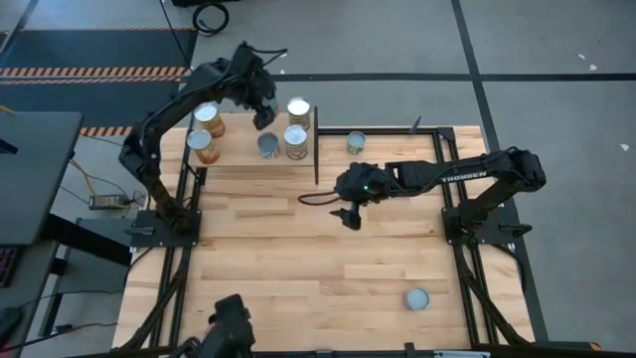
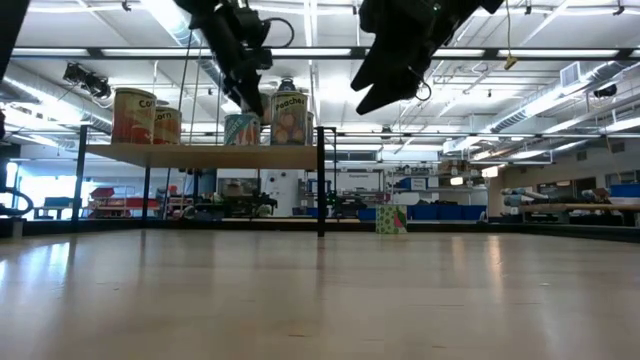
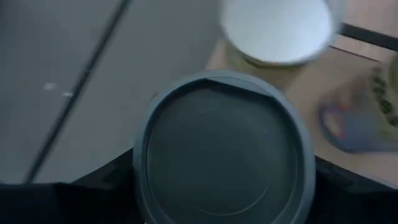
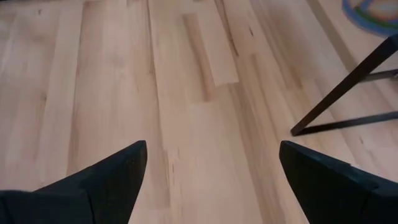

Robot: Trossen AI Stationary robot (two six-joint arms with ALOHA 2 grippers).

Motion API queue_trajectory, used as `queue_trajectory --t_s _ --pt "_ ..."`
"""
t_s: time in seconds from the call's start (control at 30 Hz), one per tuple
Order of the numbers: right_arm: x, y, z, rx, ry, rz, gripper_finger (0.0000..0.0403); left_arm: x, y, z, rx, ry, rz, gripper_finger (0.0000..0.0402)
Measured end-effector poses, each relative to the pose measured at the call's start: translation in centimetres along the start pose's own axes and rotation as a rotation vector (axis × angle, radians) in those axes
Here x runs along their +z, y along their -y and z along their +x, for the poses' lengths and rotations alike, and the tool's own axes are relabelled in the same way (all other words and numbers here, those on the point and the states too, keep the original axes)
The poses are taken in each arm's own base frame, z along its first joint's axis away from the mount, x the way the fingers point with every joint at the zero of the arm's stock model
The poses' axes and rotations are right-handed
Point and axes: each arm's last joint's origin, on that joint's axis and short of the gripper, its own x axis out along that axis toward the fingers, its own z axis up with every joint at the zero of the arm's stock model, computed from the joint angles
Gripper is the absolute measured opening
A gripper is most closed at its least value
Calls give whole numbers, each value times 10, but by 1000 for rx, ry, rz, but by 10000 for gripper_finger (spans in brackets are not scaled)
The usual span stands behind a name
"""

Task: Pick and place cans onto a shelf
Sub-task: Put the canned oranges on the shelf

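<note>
- From above, I see my left gripper (image 1: 264,118) over the shelf (image 1: 238,154), just beside a grey-topped can (image 1: 268,146); four other cans stand there.
- At table height, that can (image 2: 241,128) sits on the shelf.
- My left wrist camera shows the fingers clamped around its lid (image 3: 224,149).
- My right gripper (image 4: 211,168) hangs over the table (image 4: 186,93), fingers wide apart, empty.

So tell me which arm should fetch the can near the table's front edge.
Right, probably. Its hand is open and empty over the table, nearer that can; the left hand is at the shelf around another can.
</note>
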Motion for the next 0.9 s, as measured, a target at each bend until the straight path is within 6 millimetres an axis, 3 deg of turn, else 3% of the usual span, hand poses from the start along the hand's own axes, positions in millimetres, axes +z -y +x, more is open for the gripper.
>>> queue_trajectory --t_s 0.33,0.7,0.9 --pt "-1 0 0 1 -9 -10 373 -22 -23 18 -72 11 -2 283" --pt "-1 1 0 -1 -7 -36 373 -38 -26 54 -162 -9 79 284" --pt "-1 0 0 -1 -8 -47 373 -39 -27 63 -191 -9 99 284"
